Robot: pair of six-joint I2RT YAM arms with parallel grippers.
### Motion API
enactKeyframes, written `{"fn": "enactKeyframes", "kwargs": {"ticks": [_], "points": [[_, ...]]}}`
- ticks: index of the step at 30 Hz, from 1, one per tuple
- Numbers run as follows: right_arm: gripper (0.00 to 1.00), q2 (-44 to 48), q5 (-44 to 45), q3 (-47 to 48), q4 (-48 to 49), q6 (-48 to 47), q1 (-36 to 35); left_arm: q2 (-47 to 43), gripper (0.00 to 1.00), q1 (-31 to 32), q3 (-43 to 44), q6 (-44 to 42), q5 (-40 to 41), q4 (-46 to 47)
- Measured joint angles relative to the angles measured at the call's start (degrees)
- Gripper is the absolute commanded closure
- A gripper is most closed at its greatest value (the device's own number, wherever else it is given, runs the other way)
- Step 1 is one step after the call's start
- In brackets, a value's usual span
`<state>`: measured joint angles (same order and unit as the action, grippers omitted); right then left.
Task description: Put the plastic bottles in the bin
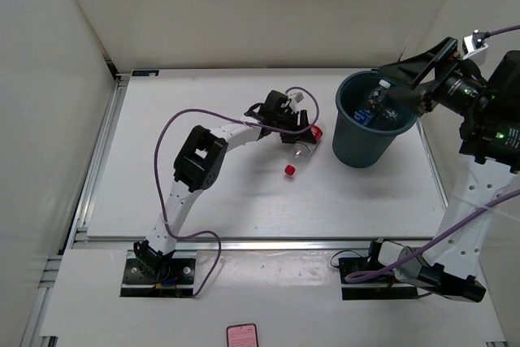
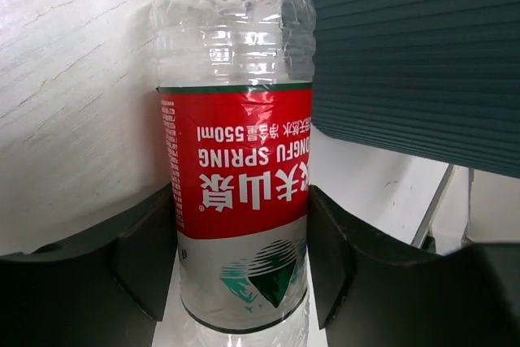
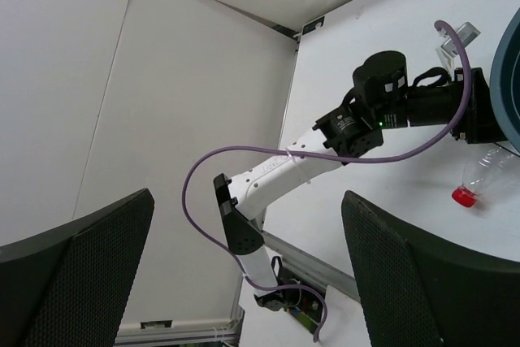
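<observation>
bin (image 1: pixel 366 149): dark round bucket with a rolled rim, upright on the far right part of the table (image 1: pixel 203 201); ribbed outer wall fills the upper right of the left wrist view.

inside the bin: blue-labelled bottle (image 1: pixel 363 117) lying at the bottom; beside it, toward the right, what looks like a second clear bottle (image 1: pixel 379 97), though glare and the black fingers overhead make that hard to confirm.

red-labelled bottle (image 2: pixel 236 160): outside the bin, on its side on the table just left of it; ribbed clear base toward the bin wall, red cap (image 1: pixel 289 170) toward the near edge; see-through above the label, with the white table showing through.

left gripper (image 2: pixel 240 201): closed in on the red-labelled bottle, one black finger (image 2: pixel 146 258) against each side of the label.

left arm (image 1: pixel 199 160): stretched from its base at the near left across the middle of the table, with a purple cable (image 1: pixel 166 132) looping alongside.

right gripper (image 3: pixel 248 201): jaws spread wide, nothing between them; held over the far right rim of the bin in the top view; its camera looks back across the table at the left arm and the bottle's capped end.

near edge: small pink flat object (image 1: pixel 242 335) between the two arm bases.
</observation>
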<state>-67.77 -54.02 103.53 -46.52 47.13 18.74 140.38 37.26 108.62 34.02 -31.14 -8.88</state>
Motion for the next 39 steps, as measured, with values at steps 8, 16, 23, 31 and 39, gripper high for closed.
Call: {"fn": "enactKeyframes", "kwargs": {"ticks": [8, 16, 23, 31, 39], "points": [[0.0, -0.1, -0.2, -0.5, 0.0, 0.5, 0.0, 0.0, 0.29, -0.7, 17.4, 2.1, 7.7, -6.2], [0.0, -3.8, -0.2, 8.5, -0.3, 1.0, 0.0, -7.0, 0.35, -2.2, 37.4, 9.8, 15.8, 5.1], [0.0, -3.6, -1.4, 10.0, 0.8, 3.1, 0.0, -5.9, 0.37, -0.7, 38.3, 16.9, 19.9, 18.7], [0.0, -2.8, -2.9, 9.9, 1.4, 3.9, 0.0, 2.2, 0.39, 5.5, 38.1, 19.8, 24.7, 23.2], [0.0, -1.6, -4.9, 11.2, 1.4, 3.7, 0.0, 5.1, 0.35, 9.9, 38.1, 18.4, 28.4, 24.8]]}}
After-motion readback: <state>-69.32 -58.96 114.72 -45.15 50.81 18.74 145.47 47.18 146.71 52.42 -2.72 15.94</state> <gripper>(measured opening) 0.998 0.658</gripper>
